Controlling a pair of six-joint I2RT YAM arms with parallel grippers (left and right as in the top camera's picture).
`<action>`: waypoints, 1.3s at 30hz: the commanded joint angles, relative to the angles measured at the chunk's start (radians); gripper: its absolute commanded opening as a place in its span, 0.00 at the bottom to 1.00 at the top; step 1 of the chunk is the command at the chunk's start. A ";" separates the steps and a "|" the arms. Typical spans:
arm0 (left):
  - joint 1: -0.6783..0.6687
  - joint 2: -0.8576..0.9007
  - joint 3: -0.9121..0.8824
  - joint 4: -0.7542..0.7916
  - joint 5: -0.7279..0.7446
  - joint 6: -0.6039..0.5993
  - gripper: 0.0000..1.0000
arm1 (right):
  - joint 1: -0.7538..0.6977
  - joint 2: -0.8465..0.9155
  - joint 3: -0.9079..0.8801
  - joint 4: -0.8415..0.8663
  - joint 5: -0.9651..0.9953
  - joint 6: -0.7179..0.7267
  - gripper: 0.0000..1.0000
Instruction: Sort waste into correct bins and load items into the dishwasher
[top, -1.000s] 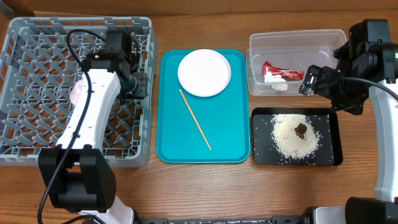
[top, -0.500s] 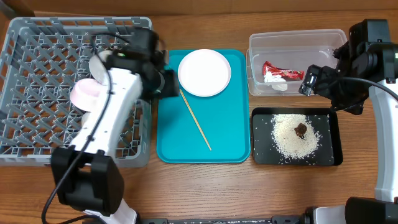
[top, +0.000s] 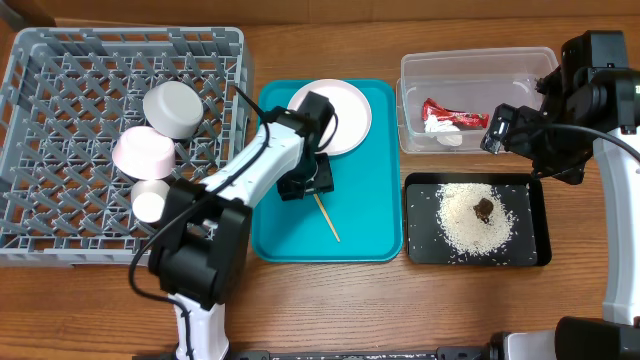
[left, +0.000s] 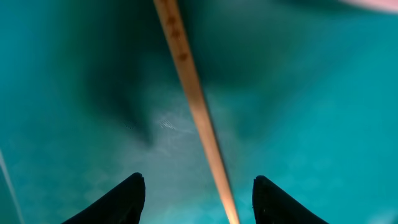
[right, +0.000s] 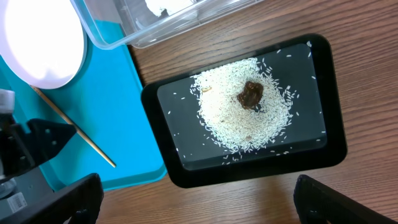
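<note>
Two bowls and a cup sit in the grey rack (top: 60, 60): the grey-green bowl (top: 172, 108), the pink bowl (top: 143, 152) and the white cup (top: 150, 205). The left gripper (left: 198, 193) hovers over the teal tray (top: 370, 220) with its fingers apart. One chopstick (left: 186, 68) lies between them, ungrasped, near the white plate (top: 350, 115). The right gripper (right: 199, 205) hangs wide open and holds nothing, above the black tray (right: 155, 137) of rice (right: 242, 121). The wrapper (top: 445, 116) lies in the clear tub (top: 480, 70).
</note>
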 joint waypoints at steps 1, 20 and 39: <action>-0.001 0.049 -0.008 0.005 -0.037 -0.040 0.58 | 0.000 -0.002 0.006 0.005 0.002 0.000 1.00; 0.060 0.051 0.043 -0.105 0.024 -0.099 0.04 | 0.000 -0.002 0.006 0.005 0.002 0.000 1.00; 0.275 -0.271 0.227 -0.156 -0.146 0.401 0.04 | 0.000 -0.002 0.006 0.003 0.002 0.000 1.00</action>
